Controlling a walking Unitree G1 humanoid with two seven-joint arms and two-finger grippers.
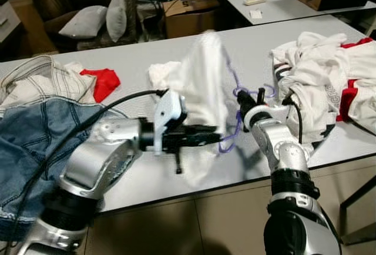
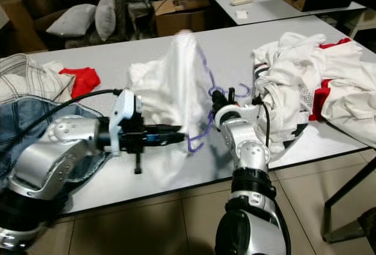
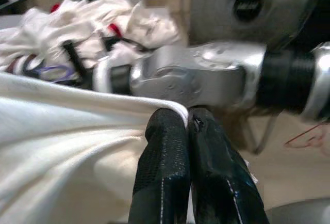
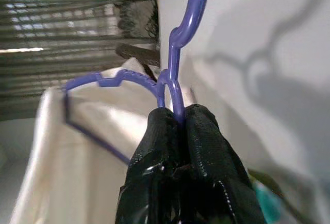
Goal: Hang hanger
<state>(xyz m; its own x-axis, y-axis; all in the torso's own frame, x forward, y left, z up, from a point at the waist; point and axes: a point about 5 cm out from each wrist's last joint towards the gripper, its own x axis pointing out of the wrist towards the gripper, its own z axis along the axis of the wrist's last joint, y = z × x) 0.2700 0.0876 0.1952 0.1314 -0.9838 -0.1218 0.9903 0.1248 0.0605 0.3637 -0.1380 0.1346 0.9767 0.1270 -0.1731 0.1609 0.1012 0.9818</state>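
The right gripper (image 4: 178, 118) has its fingers pressed together on the purple hanger (image 4: 172, 53) at the neck, just below the hook. The left gripper (image 3: 188, 123) is pinched closed on a hem of the white garment (image 1: 202, 79), which hangs beside the hanger and is held up above the table's near edge, between the two arms.

The hanger looks like thin, light plastic, stiff enough to carry by the neck but likely to twist if gripped off centre. The garment is soft and limp, so it will probably sag and slide unless its edge is kept taut.

The grey table (image 1: 147, 49) carries a heap of white and red clothes (image 1: 329, 84) on the right, and jeans (image 1: 35, 143), a striped shirt (image 1: 35, 81) and a red cloth (image 1: 103, 81) on the left. Beyond it stand a brown armchair with cushions (image 1: 88, 11) and a cardboard box (image 1: 188, 14).
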